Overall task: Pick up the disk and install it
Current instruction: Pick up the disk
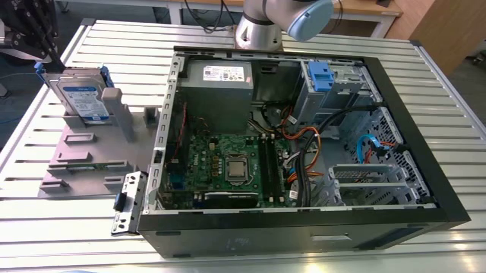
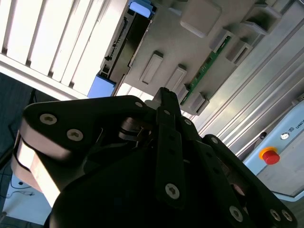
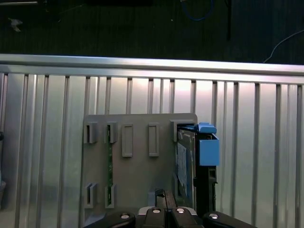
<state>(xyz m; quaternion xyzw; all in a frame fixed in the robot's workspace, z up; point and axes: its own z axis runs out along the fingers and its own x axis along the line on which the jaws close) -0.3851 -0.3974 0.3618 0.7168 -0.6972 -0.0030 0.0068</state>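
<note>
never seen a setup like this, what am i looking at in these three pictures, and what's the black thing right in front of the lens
This is a robot arm working over a slatted metal table. The exterior view comes from a camera off the arm. It shows an open computer case and, to the exterior view's left of it, a grey holder with the disk standing upright in it. The two wrist views come from cameras that ride on the arm, so the black shape close to the lens is the arm's own gripper. In both wrist views it is near the holder and the disk. The disk sits in the holder, not yet picked up.
</note>
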